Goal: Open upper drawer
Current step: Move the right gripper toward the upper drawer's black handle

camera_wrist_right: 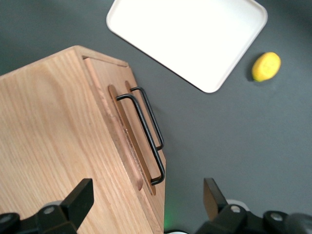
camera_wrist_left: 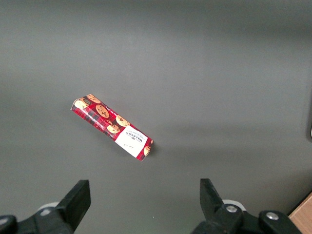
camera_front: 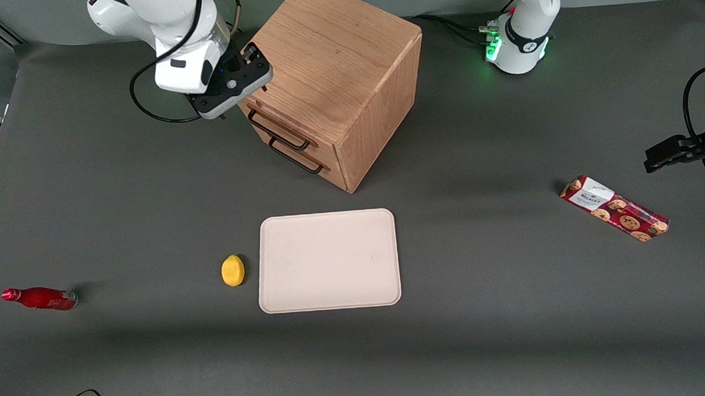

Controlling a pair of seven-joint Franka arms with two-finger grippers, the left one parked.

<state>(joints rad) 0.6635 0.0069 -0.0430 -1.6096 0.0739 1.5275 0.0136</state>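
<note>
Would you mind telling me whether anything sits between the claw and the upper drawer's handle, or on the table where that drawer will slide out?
Nothing visible does. The open claw hovers above the upper drawer, and the table in front of it is bare.

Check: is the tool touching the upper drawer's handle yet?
Apart. The right wrist view shows the tool open above the cabinet's front edge, with the upper drawer's handle lying clear between and below the fingers, neither touching it.

My right arm reached in from the working end of the table, wrist bent downward. Its gripper (camera_front: 229, 105) hung pointing down above the tabletop, fingers (camera_wrist_right: 78, 197) spread wide apart, holding nothing.
</note>
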